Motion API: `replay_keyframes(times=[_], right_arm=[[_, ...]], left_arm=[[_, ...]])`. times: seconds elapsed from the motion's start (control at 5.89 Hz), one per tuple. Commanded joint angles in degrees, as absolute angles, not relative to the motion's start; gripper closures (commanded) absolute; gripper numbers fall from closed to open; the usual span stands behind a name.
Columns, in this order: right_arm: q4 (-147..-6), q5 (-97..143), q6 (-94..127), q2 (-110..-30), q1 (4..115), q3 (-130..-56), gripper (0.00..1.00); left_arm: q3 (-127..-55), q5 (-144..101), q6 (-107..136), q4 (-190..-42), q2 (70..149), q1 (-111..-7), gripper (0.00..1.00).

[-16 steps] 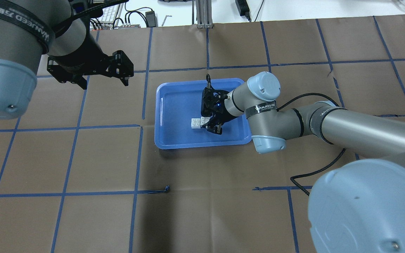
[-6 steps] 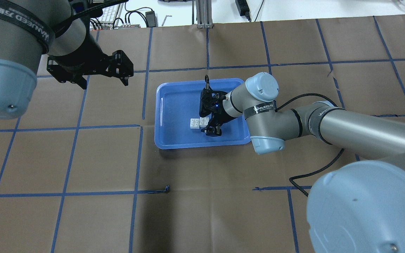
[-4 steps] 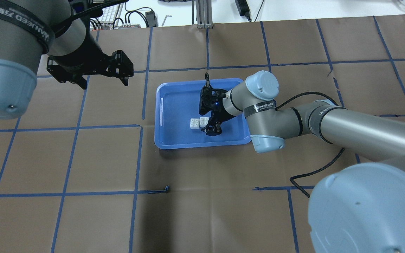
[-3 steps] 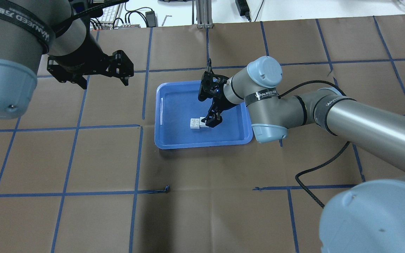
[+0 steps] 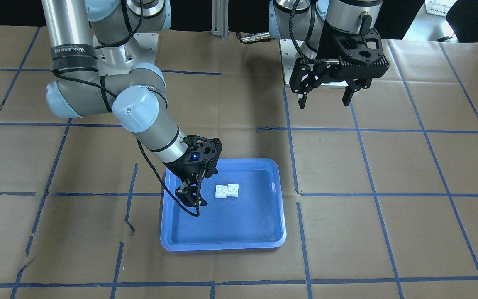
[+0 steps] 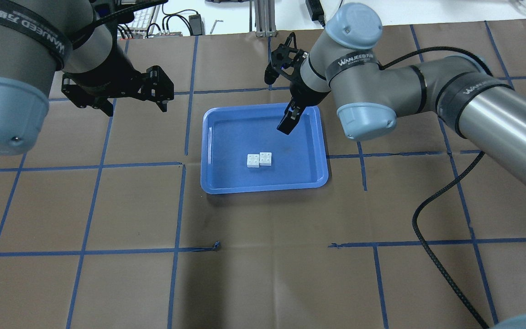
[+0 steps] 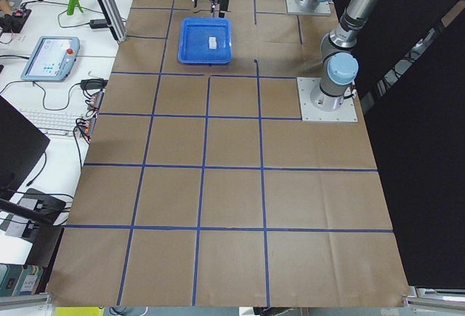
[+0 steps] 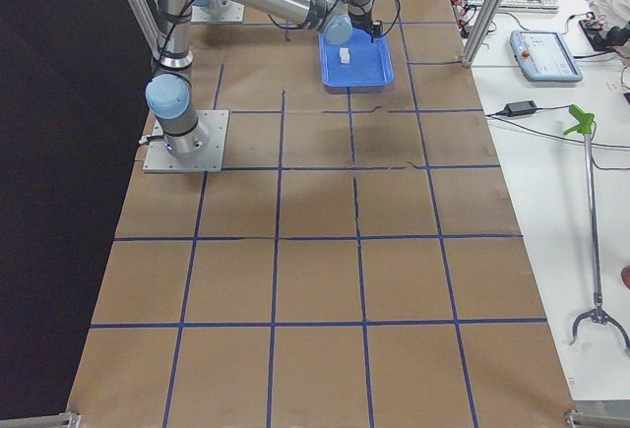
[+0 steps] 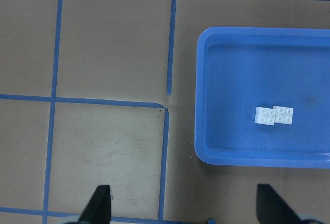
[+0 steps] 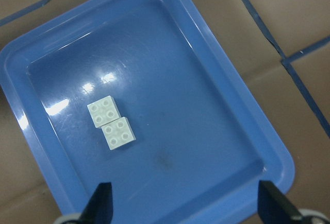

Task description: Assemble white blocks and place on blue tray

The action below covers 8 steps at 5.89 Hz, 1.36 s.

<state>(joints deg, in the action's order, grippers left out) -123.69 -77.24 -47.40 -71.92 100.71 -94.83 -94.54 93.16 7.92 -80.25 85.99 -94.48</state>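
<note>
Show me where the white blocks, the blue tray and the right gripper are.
white blocks (image 10: 104, 112), right wrist view, studded top of the upper block.
blue tray (image 6: 235, 137), overhead view, bare floor of the tray.
right gripper (image 6: 286, 127), overhead view, between its fingertips.

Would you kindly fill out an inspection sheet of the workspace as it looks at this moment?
Surface: brown paper taped in a blue grid, torn in places.
Job's things: white blocks touching and staggered, lying inside the blue tray; whether they are pressed together, cannot tell.
Clutter: a curled tape end.
Grippers: right gripper open, empty, raised over the tray's far edge; left gripper open, empty, off the tray.
Cables: black cable trailing from the right arm across the paper.
Surroundings: keyboard and teach pendant on a side bench.
</note>
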Motion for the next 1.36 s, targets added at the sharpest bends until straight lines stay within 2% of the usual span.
replay_keyframes(times=[0.0,0.51,1.19], right_arm=[[-111.59,-82.25,-35.39,-75.3,97.5,-90.71,0.0],[-95.58,-84.88,-23.08,-82.16,90.72,-90.44,0.0],[-88.94,-87.71,-1.25,-89.29,91.14,-90.7,0.0]], left_arm=[[-94.57,93.16,8.0,-80.24,86.04,-94.48,0.01],[-94.57,93.16,7.91,-80.24,86.04,-94.48,0.01],[-94.83,93.25,7.82,-79.89,85.96,-94.48,0.01]])
